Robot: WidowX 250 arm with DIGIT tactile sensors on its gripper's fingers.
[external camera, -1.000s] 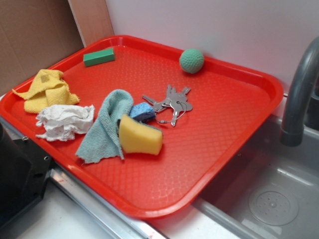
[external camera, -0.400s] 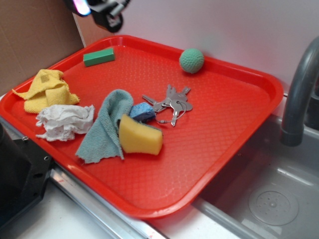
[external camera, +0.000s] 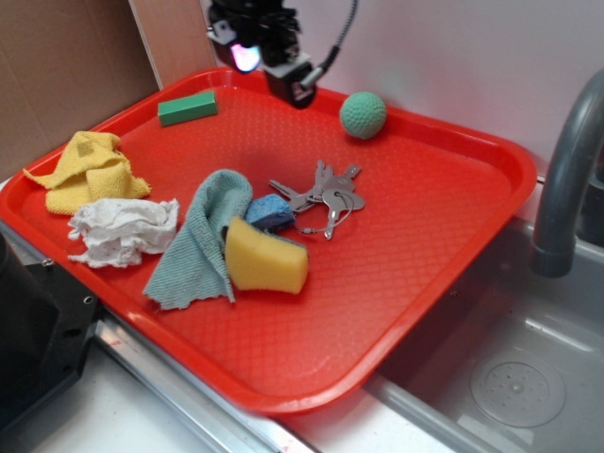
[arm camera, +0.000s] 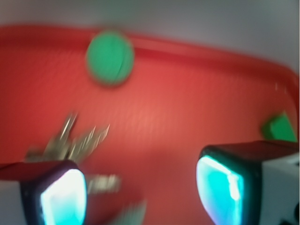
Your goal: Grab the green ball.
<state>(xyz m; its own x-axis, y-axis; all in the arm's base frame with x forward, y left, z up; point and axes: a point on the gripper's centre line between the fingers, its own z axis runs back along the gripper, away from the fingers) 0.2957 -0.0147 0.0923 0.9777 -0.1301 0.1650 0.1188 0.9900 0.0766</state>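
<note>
The green ball [external camera: 363, 115] sits on the red tray [external camera: 453, 245] near its far rim, close to the white wall, with nothing touching it. The end effector [external camera: 283, 71] hangs above the tray's far side, between the flat green block [external camera: 187, 108] and the ball, well apart from both. The exterior view shows only its dark body, a cable and a glowing light — not how far its fingers stand apart. The wrist view, though blurred, settles that: two fingers [arm camera: 61, 197] frame a wide gap with bare tray between them, the ball [arm camera: 110, 57] ahead and nothing held. Only the exterior view shows the keys [external camera: 326, 196] sharply mid-tray, near a yellow sponge [external camera: 266, 257] and a teal cloth [external camera: 200, 236].
</note>
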